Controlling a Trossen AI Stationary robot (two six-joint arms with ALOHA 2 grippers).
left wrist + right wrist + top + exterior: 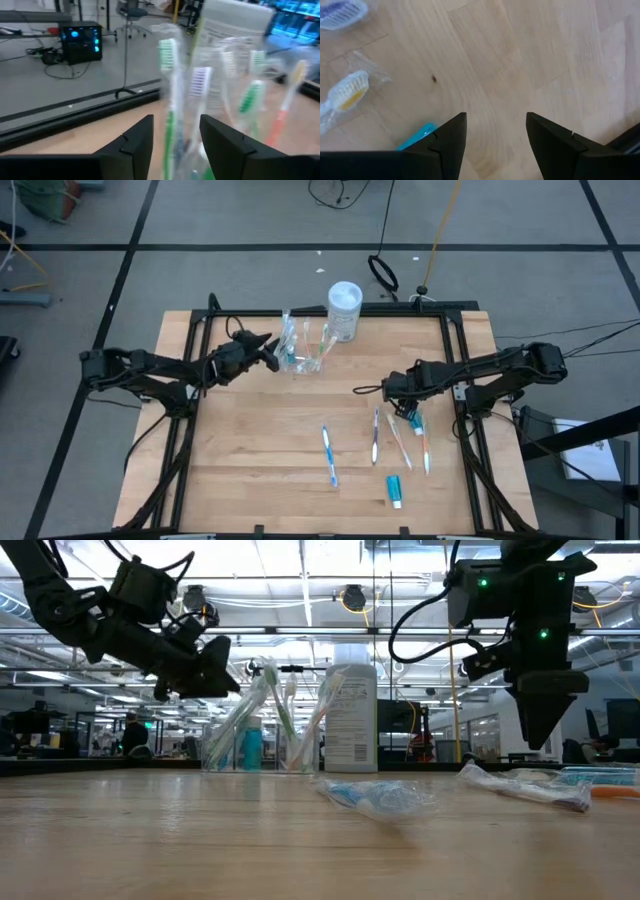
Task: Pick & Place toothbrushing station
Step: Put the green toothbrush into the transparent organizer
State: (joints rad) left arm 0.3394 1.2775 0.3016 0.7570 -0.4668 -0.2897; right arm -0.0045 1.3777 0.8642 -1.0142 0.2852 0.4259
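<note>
The toothbrushing station (300, 358) is a small clear holder at the table's far middle, standing on its base. Several wrapped toothbrushes (170, 95) stand upright in it. It also shows in the low view (262, 752). My left gripper (274, 352) is open and level, just left of the holder at the height of the brush heads. In the left wrist view (176, 135) a green-handled brush shows between its fingers with a gap on either side. My right gripper (388, 390) is open and empty. It points down above bare wood at the right (496, 135).
A white lidded tub (344, 310) stands right behind the holder. Several wrapped toothbrushes (329, 455) (400, 438) and a teal tube (394, 490) lie on the near right of the table. Black frame rails (190, 380) run along the table's sides.
</note>
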